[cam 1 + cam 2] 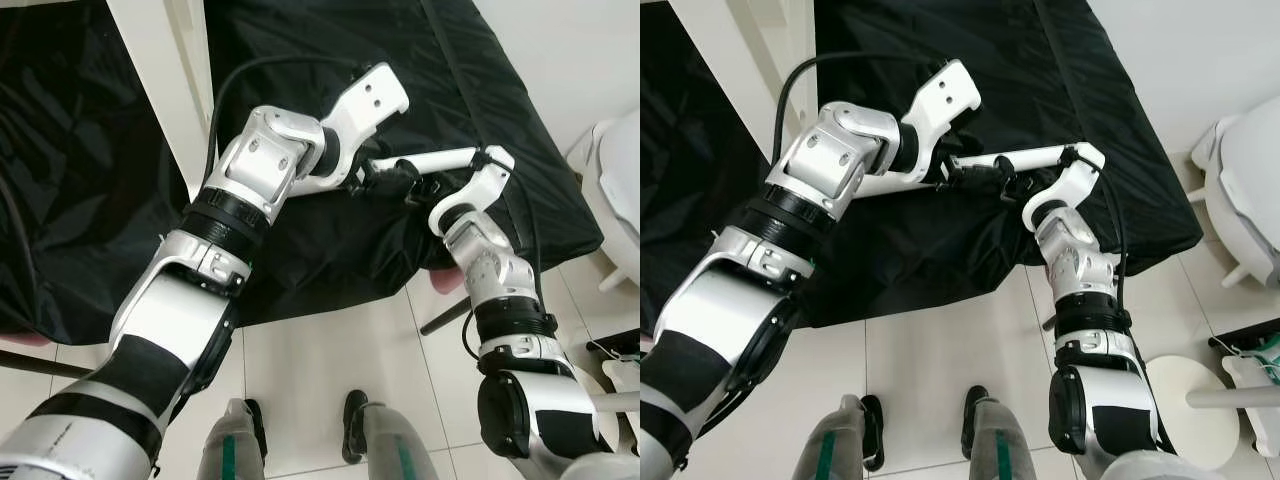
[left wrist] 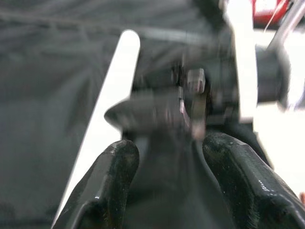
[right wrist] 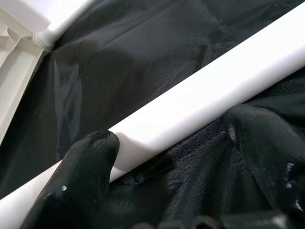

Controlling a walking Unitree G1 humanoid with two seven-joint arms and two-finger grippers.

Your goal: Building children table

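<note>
Standing over a black cloth (image 1: 90, 180) spread across a low surface, tiled floor (image 1: 330, 370) below. Both arms reaching forward and meeting above the cloth near its front edge.

White table leg (image 1: 1015, 157), a long round rod, lying roughly crosswise just above the cloth, between the two grippers. In the right wrist view same leg (image 3: 200, 100) running diagonally across the black fabric, with part of a white ribbed tabletop panel (image 3: 19, 52) in the corner, another white rod end meeting it.

Right gripper (image 3: 167, 157) closed around the leg: one black finger (image 3: 81, 176) pressed against the rod's side, the other on the opposite side, rod pinched between. Held, not resting free.

Left gripper (image 2: 164, 176) just beside the right one, facing it; two black fingers (image 2: 112, 186) spread apart, nothing between them, blurred dark hardware of the other wrist ahead and the white leg (image 2: 112, 100) passing beside one finger. Not gripping anything.

White board edge (image 1: 160, 70) running along the cloth at upper left. White plastic stool (image 1: 1240, 190) at far right on the floor. Robot's feet (image 1: 300, 430) visible at bottom on tiles.
</note>
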